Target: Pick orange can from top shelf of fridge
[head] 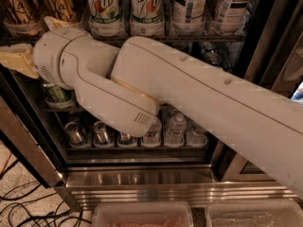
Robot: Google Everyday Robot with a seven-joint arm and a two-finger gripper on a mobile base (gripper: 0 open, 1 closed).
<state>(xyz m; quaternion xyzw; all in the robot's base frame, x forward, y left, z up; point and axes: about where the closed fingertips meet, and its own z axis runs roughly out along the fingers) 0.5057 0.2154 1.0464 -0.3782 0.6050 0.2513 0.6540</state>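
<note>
Two orange cans (17, 6) (59, 1), shiny copper with dark cursive script, stand at the left end of the top shelf (189, 38) of the fridge (142, 178). Their tops are cut off by the frame. My gripper (19, 60) is at the far left, just below the shelf and under the orange cans, at the end of the big cream arm (189, 103) that crosses the view. It holds nothing that I can see.
White-and-green 7up cans (103, 8) and tall tea cans (189, 6) fill the rest of the top shelf. A green can (56, 92) sits behind the wrist. Short cans (75, 132) and water bottles (177, 129) stand on the lower rack. Cables (28, 207) lie on the floor at left. Plastic trays (142, 214) are below.
</note>
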